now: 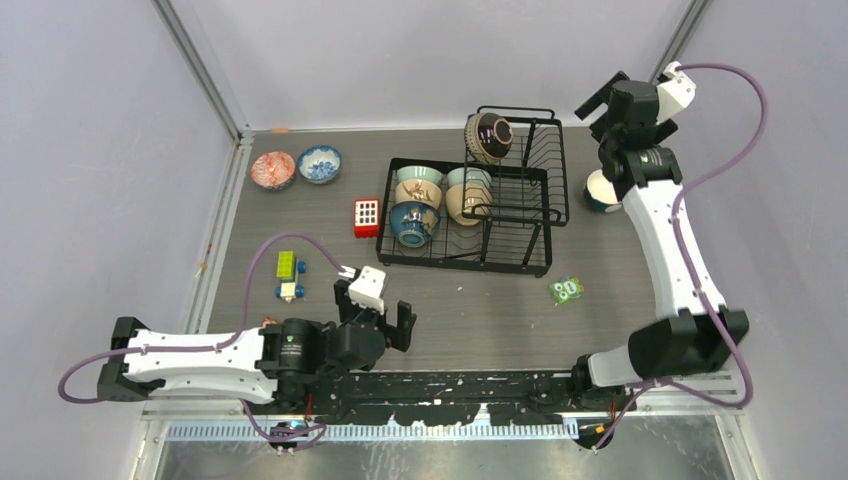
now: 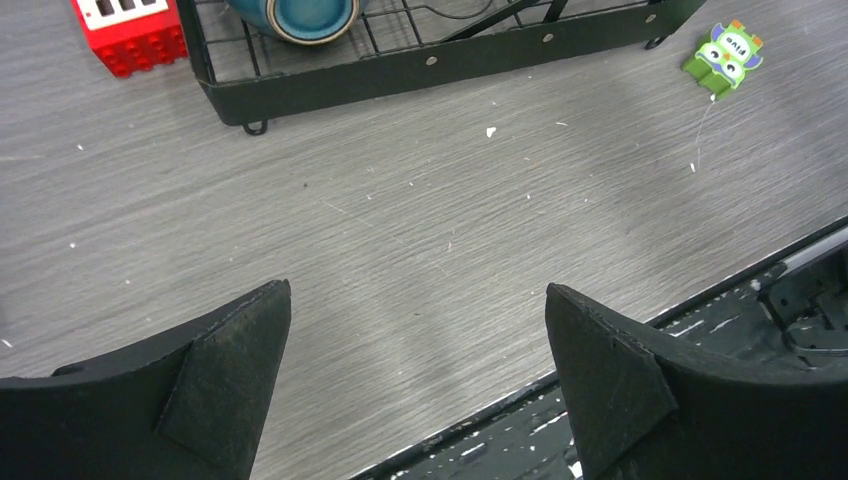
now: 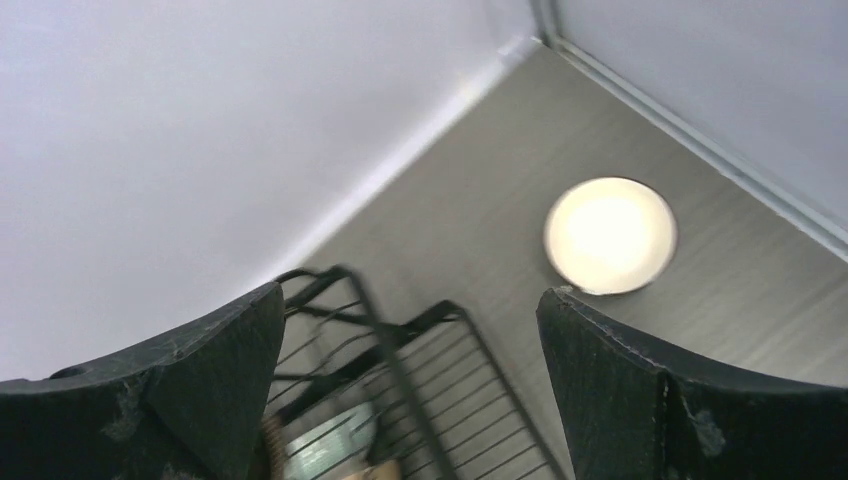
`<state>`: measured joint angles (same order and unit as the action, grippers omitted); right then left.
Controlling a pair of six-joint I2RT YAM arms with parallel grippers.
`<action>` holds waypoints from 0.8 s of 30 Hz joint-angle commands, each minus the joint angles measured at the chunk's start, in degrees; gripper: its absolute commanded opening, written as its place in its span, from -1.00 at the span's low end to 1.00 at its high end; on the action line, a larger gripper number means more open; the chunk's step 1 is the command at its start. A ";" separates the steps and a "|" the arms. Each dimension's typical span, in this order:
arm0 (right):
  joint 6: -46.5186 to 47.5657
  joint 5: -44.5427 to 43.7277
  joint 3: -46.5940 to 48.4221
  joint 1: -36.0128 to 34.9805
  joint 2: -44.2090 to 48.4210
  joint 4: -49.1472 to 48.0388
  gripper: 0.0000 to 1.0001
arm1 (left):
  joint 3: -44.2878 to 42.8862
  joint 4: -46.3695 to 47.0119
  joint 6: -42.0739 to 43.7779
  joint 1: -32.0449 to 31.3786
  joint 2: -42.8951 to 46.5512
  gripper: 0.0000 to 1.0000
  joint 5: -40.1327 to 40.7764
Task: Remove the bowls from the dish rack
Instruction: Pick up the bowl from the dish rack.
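Observation:
The black wire dish rack (image 1: pixel 520 215) stands mid-table. In its tray lie a pale green bowl (image 1: pixel 419 175), a tan bowl (image 1: pixel 466 198) and a dark blue bowl (image 1: pixel 413 224). A brown bowl (image 1: pixel 488 137) rests on the basket part. A red patterned bowl (image 1: pixel 272 170) and a blue-and-white bowl (image 1: pixel 319 164) sit on the table at the far left. A cream bowl (image 3: pixel 610 235) sits right of the rack. My right gripper (image 3: pixel 412 300) hangs open and empty high above the rack's far right corner (image 3: pixel 440 370). My left gripper (image 2: pixel 418 300) is open and empty, well above bare table in front of the rack (image 2: pixel 440 60).
A red block with white squares (image 1: pixel 366 217) lies against the rack's left side. A green toy block (image 1: pixel 567 290) lies in front of the rack's right end. Small yellow-green and blue blocks (image 1: pixel 288 275) lie at the near left. Walls enclose the table on three sides.

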<state>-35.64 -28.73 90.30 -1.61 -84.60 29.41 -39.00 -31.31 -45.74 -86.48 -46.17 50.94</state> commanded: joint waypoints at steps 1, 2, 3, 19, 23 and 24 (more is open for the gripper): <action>-1.48 -2.06 -2.62 -6.53 10.92 -6.06 1.00 | -1.79 0.21 5.45 0.31 1.42 0.99 -0.27; -1.69 -1.85 -3.47 -9.53 13.19 -6.57 1.00 | -1.77 1.53 7.27 0.34 1.83 0.99 -1.32; -1.29 -1.91 -4.26 -13.57 15.08 -6.97 1.00 | -1.89 2.21 8.42 0.42 2.21 0.99 -2.11; 1.86 30.93 -21.43 -27.12 32.53 -9.57 1.00 | -7.74 8.25 16.57 16.20 -1.42 0.99 -20.05; 4.12 30.39 -24.92 -27.08 35.55 -7.86 1.00 | -10.16 12.18 15.82 25.49 -3.75 0.99 -33.28; 4.47 30.23 -26.04 -27.06 36.39 -8.06 1.00 | -11.09 12.82 15.38 28.12 -4.90 0.99 -36.79</action>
<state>-32.99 -1.80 66.32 -28.51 -52.16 23.05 -45.54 -25.36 -30.57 -65.58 -48.88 28.82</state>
